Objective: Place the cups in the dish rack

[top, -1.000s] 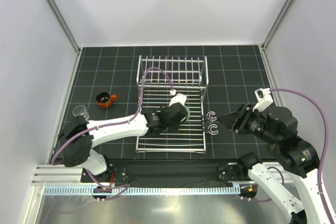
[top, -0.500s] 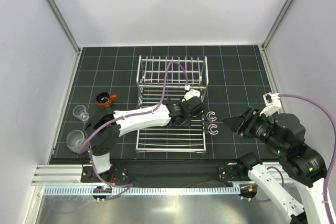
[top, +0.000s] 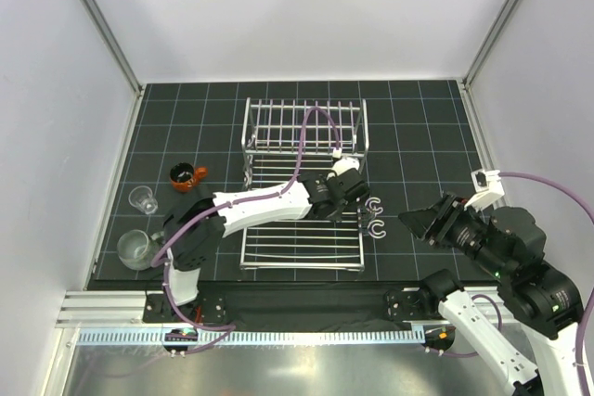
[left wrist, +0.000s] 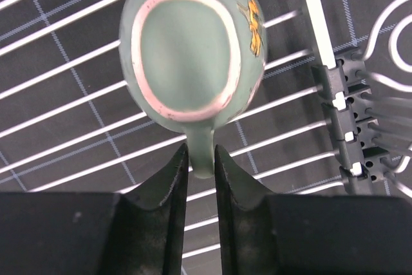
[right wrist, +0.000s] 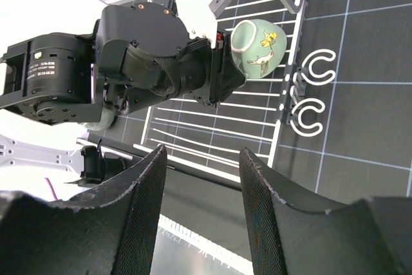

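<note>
My left gripper (left wrist: 201, 152) is opening around the handle of the mint-green mug (left wrist: 187, 62), which has a pink rim and a painted bird. The mug sits upside down on the flat rods of the silver dish rack (top: 302, 229), close to the rack's right edge; the mug also shows in the right wrist view (right wrist: 257, 49). My right gripper (right wrist: 203, 152) is open and empty, right of the rack (top: 408, 218). The orange-brown mug (top: 186, 175), the small clear glass (top: 142, 198) and a pale round cup (top: 135, 248) stand on the mat left of the rack. The cream tumbler is out of view.
Two white C-shaped hooks (top: 375, 215) hang off the rack's right side, between the rack and my right gripper. The rack's upright barred section (top: 304, 127) stands at the far end. White walls enclose the black gridded mat (top: 418, 136).
My left arm has shifted a little further right over the rack with the mint-green mug. My right arm has drawn back to the right and nearer.
</note>
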`<state>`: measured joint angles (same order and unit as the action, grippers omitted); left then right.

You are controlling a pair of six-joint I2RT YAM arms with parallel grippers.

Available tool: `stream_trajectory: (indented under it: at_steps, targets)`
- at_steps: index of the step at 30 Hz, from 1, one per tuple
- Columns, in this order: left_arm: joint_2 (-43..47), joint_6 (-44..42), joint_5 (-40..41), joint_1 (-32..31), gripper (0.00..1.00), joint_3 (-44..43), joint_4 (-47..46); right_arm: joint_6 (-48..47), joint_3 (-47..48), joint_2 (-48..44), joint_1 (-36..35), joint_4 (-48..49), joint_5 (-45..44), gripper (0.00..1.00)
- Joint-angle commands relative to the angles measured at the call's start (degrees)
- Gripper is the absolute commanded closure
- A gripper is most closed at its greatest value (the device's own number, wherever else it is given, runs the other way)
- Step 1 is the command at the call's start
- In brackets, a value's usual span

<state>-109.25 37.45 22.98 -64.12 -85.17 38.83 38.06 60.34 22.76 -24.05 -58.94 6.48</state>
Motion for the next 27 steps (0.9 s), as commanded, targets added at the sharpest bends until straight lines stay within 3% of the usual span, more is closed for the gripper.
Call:
stream_trajectory:
  at_steps: [1,5,13,22,27]
  targets:
    - [-1.0,0.7,1.8,-0.3,0.78,-2.2,-0.2,-0.2,1.1,-1.0,-0.4,0.1,-1.6,0.49]
    - [-0.4,1.4,2.2,-0.3,0.78,-1.1,-0.3,-0.1,0.8,-1.4,-0.3,0.0,-1.6,0.49]
    - [10.2,2.5,-1.5,-0.6,0.48,5.4,-3.2,-0.4,0.2,-1.3,-0.4,0.0,-1.6,0.49]
    - [26.0,1.7,-3.6,-1.2,0.44,12.6,-2.9,-2.2,-1.8,-1.1,-0.3,1.1,0.9,0.46]
    - [36.8,0.3,0.6,-0.7,0.44,15.2,3.1,-4.5,-1.7,-0.4,-0.3,1.0,2.2,0.44]
